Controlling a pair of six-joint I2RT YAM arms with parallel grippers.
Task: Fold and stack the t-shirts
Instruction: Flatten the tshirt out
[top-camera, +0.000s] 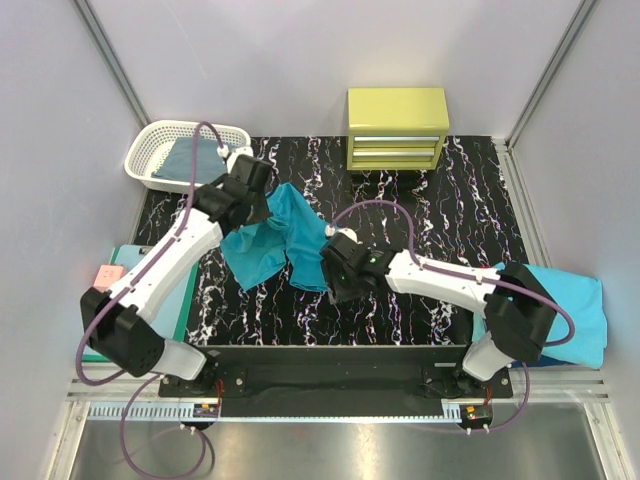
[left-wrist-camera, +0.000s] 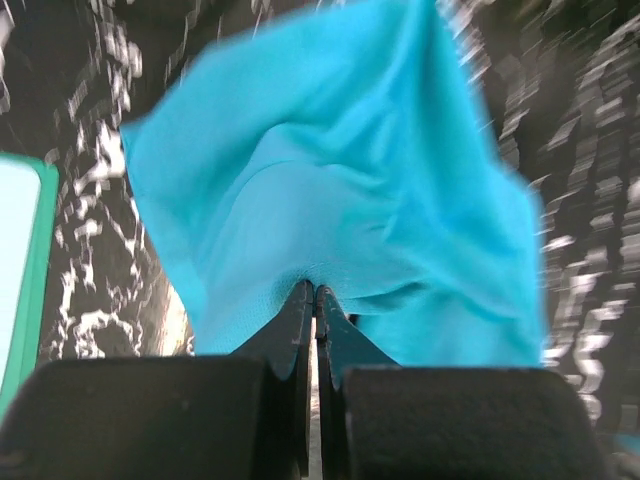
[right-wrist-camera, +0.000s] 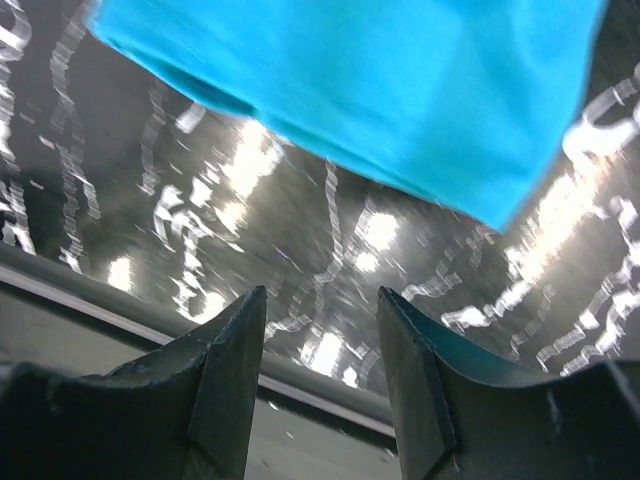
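Note:
A teal-turquoise t-shirt (top-camera: 272, 240) hangs bunched over the black marbled table, lifted at its upper edge. My left gripper (top-camera: 262, 203) is shut on it. In the left wrist view the fingertips (left-wrist-camera: 303, 297) pinch a fold of this cloth (left-wrist-camera: 340, 170), which fills most of the frame. My right gripper (top-camera: 337, 283) is just right of the shirt's lower edge, open and holding nothing. The right wrist view shows its gap (right-wrist-camera: 322, 298) over bare table, with the shirt's hem (right-wrist-camera: 380, 90) beyond the tips. A lighter turquoise t-shirt (top-camera: 578, 300) lies folded at the right edge.
A white basket (top-camera: 150, 150) at the back left holds dark blue cloth (top-camera: 192, 158). A yellow-green drawer cabinet (top-camera: 397, 128) stands at the back centre. A mint-green clipboard (top-camera: 125, 262) with a pink note (top-camera: 105, 273) lies left of the table. The metal front rail (right-wrist-camera: 120, 290) runs near the right gripper.

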